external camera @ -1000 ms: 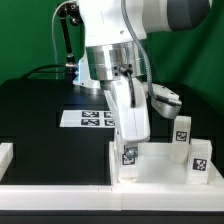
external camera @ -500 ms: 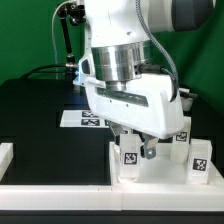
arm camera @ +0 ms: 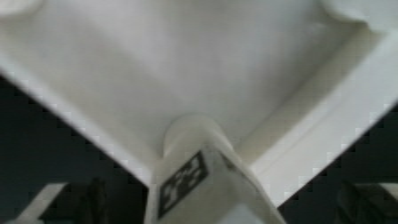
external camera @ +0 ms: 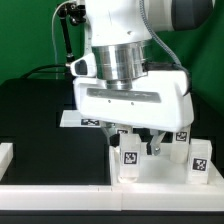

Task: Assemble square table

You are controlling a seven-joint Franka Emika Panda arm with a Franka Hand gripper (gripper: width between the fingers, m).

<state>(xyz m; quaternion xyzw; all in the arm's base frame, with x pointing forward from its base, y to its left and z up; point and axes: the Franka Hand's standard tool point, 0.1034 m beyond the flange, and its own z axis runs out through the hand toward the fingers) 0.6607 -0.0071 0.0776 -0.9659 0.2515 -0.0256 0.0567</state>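
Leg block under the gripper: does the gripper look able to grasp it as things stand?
Probably yes: the gripper hangs right above the upright leg block, nothing between them; its fingers are open.

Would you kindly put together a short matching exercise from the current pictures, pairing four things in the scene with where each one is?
Things:
1. gripper
2. marker board
3. leg block at the exterior view's far right
4. square slab

Places:
A. lying flat on the black table, behind the arm
B. standing upright on the slab near its right edge in the exterior view
C. lowered over the tagged leg nearest the slab's left edge in the exterior view
D. resting on the table in the foreground, carrying the legs

Pairs: 1-C, 2-A, 3-B, 4-D
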